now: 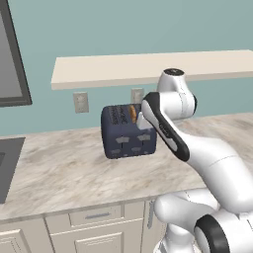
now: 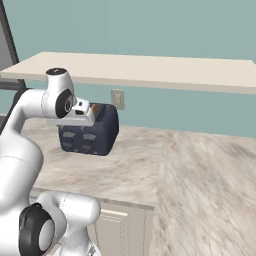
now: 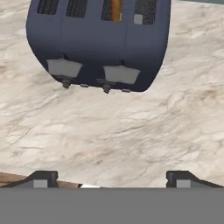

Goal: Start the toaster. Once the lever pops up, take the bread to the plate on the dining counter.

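My gripper (image 3: 111, 178) is spread wide and empty, its tips at the bottom of the hand view over beige marbled countertop (image 3: 131, 131). The dark navy boxy four-slot toaster (image 3: 98, 41) fills the upper left of that frame, with the golden-brown bread slice (image 3: 115, 9) in its third slot. Misjudging my descent, I could strike the housing or miss the grey lever panels (image 3: 120, 74) entirely.

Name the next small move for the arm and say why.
Probably move the open gripper forward toward the toaster and down onto a grey lever panel: the jaws stand wide and empty, short of it, with the bread high in its slot.
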